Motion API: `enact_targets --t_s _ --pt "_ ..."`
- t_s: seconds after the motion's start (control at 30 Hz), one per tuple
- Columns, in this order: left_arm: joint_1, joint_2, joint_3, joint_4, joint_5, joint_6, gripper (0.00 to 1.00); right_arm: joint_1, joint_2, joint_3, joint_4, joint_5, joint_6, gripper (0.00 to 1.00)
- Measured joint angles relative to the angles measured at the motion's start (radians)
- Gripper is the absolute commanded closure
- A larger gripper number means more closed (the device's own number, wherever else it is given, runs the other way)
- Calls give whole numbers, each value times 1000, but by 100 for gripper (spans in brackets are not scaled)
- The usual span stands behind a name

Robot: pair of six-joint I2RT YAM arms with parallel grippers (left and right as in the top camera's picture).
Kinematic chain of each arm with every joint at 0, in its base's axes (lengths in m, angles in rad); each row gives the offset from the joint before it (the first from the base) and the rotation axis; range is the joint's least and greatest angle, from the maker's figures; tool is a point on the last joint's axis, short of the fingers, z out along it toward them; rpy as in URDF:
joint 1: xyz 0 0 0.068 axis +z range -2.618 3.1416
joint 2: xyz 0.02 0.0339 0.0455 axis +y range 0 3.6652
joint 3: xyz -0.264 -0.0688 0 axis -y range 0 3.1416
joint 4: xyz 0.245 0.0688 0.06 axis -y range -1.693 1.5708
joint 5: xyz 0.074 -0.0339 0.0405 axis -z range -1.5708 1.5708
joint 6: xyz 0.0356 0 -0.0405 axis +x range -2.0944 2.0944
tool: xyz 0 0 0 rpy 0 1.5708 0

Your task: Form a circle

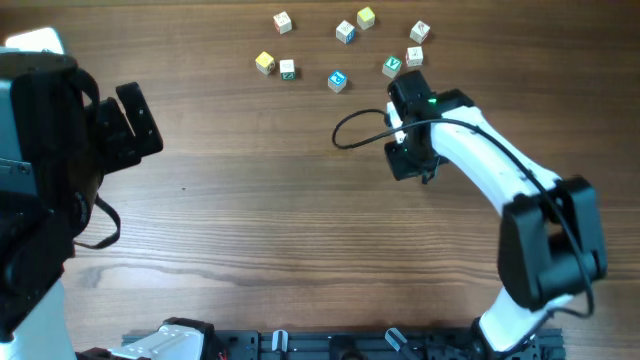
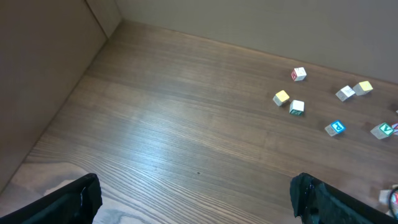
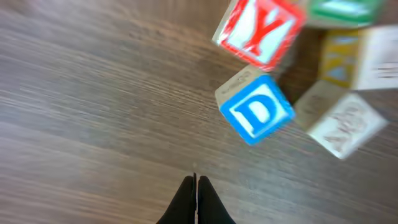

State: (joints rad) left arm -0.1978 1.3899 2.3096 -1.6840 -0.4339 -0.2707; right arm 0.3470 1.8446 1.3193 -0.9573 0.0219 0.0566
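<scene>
Wooden letter cubes, pale with coloured print, lie near the far edge of the table (image 1: 250,210) in the overhead view. They make the circle (image 1: 345,32), but it is a loose oval and not a round ring; its long axis runs left to right. The right gripper (image 1: 407,85) is well in front of the right end of this oval, just beside a separate cluster of cubes (image 1: 392,67). The left gripper (image 1: 140,120) is well apart, at the left side.

From the left wrist, the left gripper (image 2: 199,205) is wide open, with one finger in each lower corner, and it holds nothing. The circle (image 2: 336,128) is far away at the right, stretched along the back.

From the right wrist, the right gripper (image 3: 196,182) has its fingertips pressed together with nothing between them. The separate cluster fills the upper right: a blue D cube, a red Y cube (image 3: 258,31), and green, yellow and pale ones close around them. The long axis cannot be told from here.
</scene>
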Motion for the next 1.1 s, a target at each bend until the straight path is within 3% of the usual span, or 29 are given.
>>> enact_targets --t_s 0.2,0.33,0.53,1.1 --pt "0 0 0 0 0 0 0 -94 -127 6 23 -11 128 95" --pt "0 0 0 0 0 0 0 -217 -133 7 35 -14 228 95" --pt "0 0 0 0 0 0 0 -322 -133 7 29 -14 264 95" --pt "0 0 0 0 0 0 0 -362 -64 -55 55 -15 343 95"
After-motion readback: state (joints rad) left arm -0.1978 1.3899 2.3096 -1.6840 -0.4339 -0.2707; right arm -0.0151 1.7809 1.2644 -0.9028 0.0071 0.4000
